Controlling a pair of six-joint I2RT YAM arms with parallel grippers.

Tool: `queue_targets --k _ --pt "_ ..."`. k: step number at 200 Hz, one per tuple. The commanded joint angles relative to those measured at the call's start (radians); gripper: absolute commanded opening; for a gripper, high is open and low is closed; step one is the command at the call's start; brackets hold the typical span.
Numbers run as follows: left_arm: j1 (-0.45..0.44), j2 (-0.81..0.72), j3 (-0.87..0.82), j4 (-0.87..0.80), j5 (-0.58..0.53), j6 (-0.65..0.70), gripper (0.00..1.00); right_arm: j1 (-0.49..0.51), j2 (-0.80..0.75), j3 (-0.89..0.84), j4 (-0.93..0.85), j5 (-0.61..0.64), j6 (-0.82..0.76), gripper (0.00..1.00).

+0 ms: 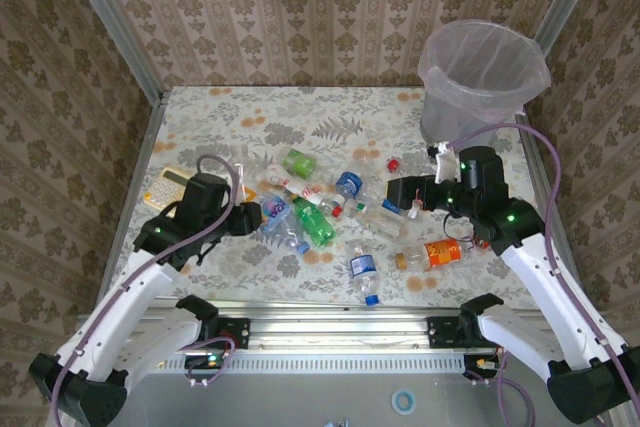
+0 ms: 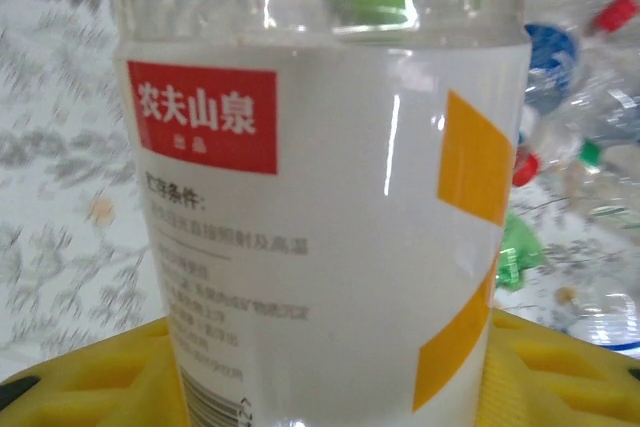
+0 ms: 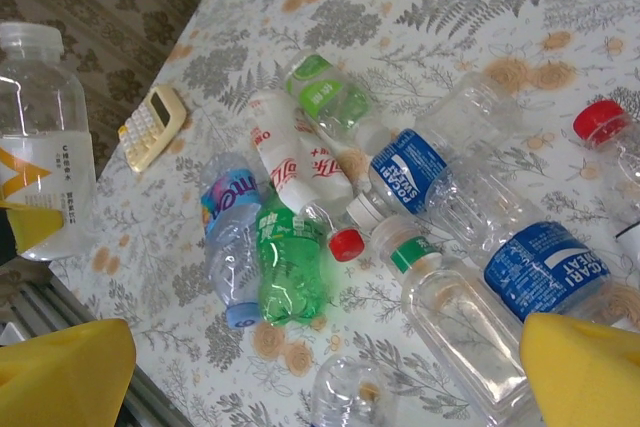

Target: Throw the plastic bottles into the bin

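We see the left gripper (image 2: 330,372) clamped on a white-labelled bottle (image 2: 320,197) (upright), and the right gripper (image 3: 325,367) spread wide open.

white arms (image 1: 545,277), black joints (image 1: 480,175), purple cables (image 1: 557,187) (yellow claw pads (image 3: 580,367))

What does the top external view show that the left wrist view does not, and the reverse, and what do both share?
Top external: the bin in the far right corner, the yellow calculator and the orange bottle. Left wrist: the print on the clear bottle, a red block with white characters beside orange stripes, with the left gripper closed on it. Both: the flowered table cover and loose bottles lying on it.
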Motion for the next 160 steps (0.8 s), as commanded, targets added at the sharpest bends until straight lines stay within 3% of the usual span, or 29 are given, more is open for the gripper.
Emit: queue_targets --k 1,67,108,160 --pt "-0.044 0.028 0.066 0.111 0.059 0.118 0.56 0.009 -0.051 0.009 0.036 -0.012 0.031 1.00" --pt "-0.228 0.228 0.204 0.319 0.167 0.279 0.56 0.007 -0.115 0.008 0.080 -0.020 0.063 1.00" --pt "-0.295 0.333 0.215 0.507 0.277 0.278 0.55 0.007 -0.123 -0.038 0.249 -0.118 0.159 1.00" --pt "-0.369 0.450 0.257 0.593 0.325 0.293 0.54 0.006 -0.120 -0.072 0.383 -0.180 0.247 1.00"
